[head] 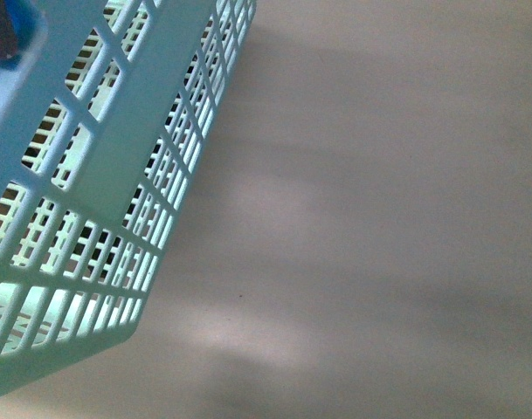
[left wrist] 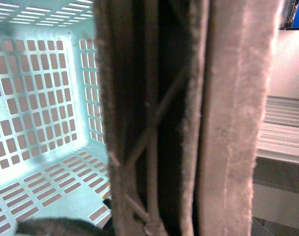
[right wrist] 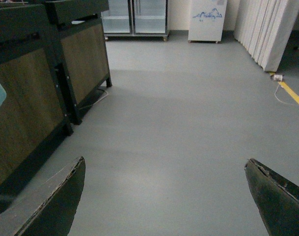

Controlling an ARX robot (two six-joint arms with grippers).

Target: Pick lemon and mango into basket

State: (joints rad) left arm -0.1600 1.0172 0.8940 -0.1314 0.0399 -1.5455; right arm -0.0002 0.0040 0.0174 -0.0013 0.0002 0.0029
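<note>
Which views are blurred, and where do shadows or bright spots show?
Front view: basket too near, soft; faint shadow bands on the surface. Left wrist view: near bars blurred, basket wall glows bright. Right wrist view: sharp, evenly lit.

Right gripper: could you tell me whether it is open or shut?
Open: the right gripper has its fingers wide apart, only floor between them.

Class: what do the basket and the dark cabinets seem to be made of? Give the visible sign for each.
The basket: probably moulded plastic, light teal, smooth; thin, even slotted walls suggest it. The cabinets: dark frames, material unclear, around matt brown wood-grain panels; solid wood or laminate cannot be told.
</note>
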